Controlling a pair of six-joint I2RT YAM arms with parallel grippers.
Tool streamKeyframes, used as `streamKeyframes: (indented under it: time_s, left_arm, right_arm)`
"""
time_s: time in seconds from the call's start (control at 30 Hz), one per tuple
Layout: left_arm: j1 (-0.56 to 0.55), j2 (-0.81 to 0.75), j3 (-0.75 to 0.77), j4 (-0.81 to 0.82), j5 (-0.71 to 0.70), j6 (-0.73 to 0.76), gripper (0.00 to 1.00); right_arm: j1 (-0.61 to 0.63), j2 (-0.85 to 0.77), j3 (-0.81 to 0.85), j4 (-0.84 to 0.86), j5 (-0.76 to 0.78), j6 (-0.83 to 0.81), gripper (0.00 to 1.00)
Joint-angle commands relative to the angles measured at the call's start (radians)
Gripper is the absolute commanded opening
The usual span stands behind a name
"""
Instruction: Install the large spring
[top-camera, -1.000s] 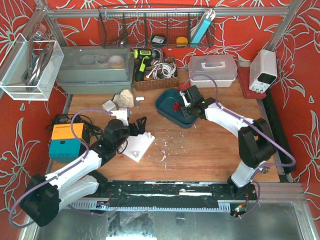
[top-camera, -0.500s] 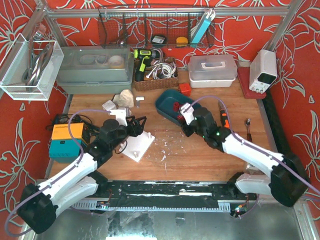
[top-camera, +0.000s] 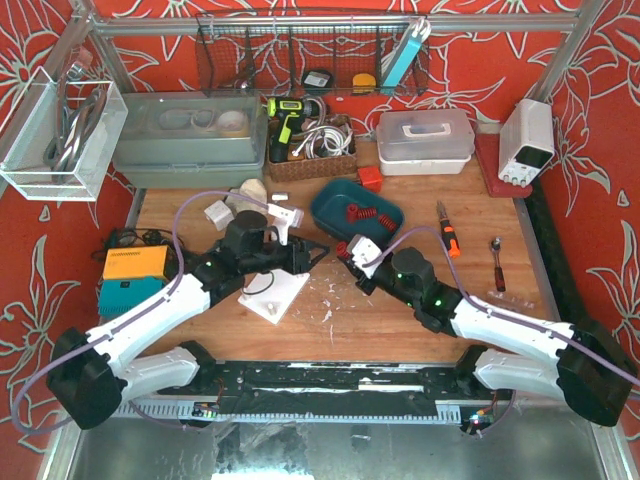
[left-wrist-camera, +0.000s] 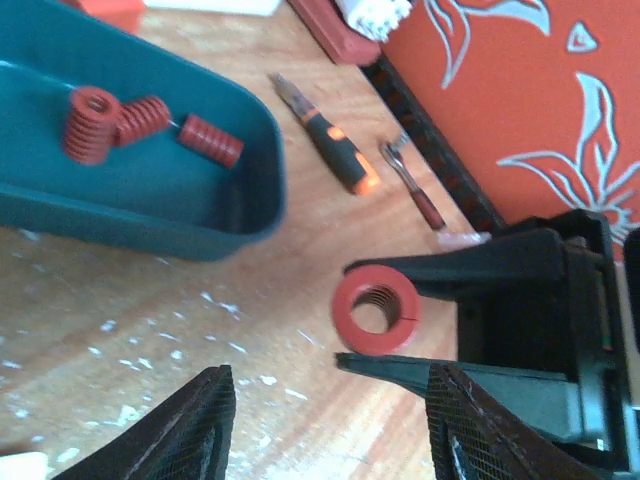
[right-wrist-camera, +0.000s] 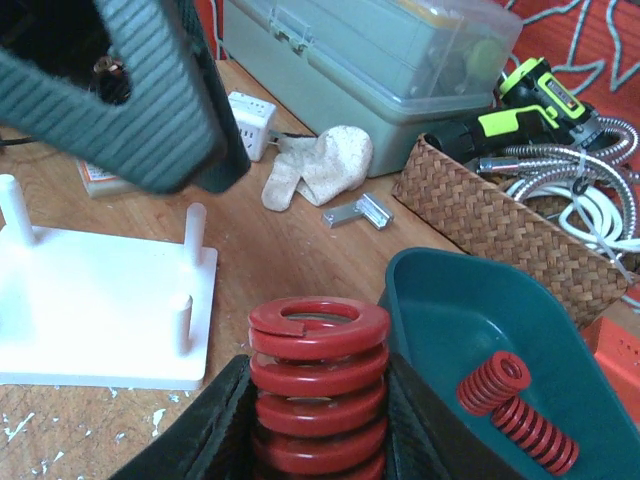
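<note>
In the lower centre of the right wrist view, the right gripper (right-wrist-camera: 318, 392) clamps the large red spring (right-wrist-camera: 318, 330) upright, right of the white peg board (right-wrist-camera: 100, 305). The left gripper (top-camera: 311, 256) gapes wide, holding nothing.

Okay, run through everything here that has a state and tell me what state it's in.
large spring, clamped in the right pincer, not on a peg
right pincer, shut on the large spring
left pincer, open, empty
peg board, pegs bare
tray, holds three small springs, one upright and two lying down
white box, lid on
</note>
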Motion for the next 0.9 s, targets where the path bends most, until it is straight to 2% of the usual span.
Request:
streamKeyframes:
  time_s: [0.0,0.2,0.7,0.8,0.87]
  left_arm:
    - [-0.043,0.035,0.055,-0.058,0.08,0.016,0.55]
    - [-0.073,0.101,0.085,-0.046,0.113,0.013,0.59]
    - [-0.09,0.201,0.117,-0.024,0.15,-0.01,0.48]
    - [-0.09,0.201,0.113,-0.027,0.16,-0.012,0.41]
    - [-0.09,0.193,0.107,-0.039,0.153,-0.009,0.32]
  right_arm:
    - [0.017,-0.027,-0.038,0.14,0.01,-0.049,0.0]
    - [0.036,-0.009,-0.036,0.144,-0.01,-0.064,0.0]
    - [0.082,0.005,-0.039,0.158,0.006,-0.113,0.0]
    - [0.085,0.01,-0.037,0.159,0.018,-0.115,0.0]
    - [0.087,0.011,-0.036,0.158,0.027,-0.115,0.0]
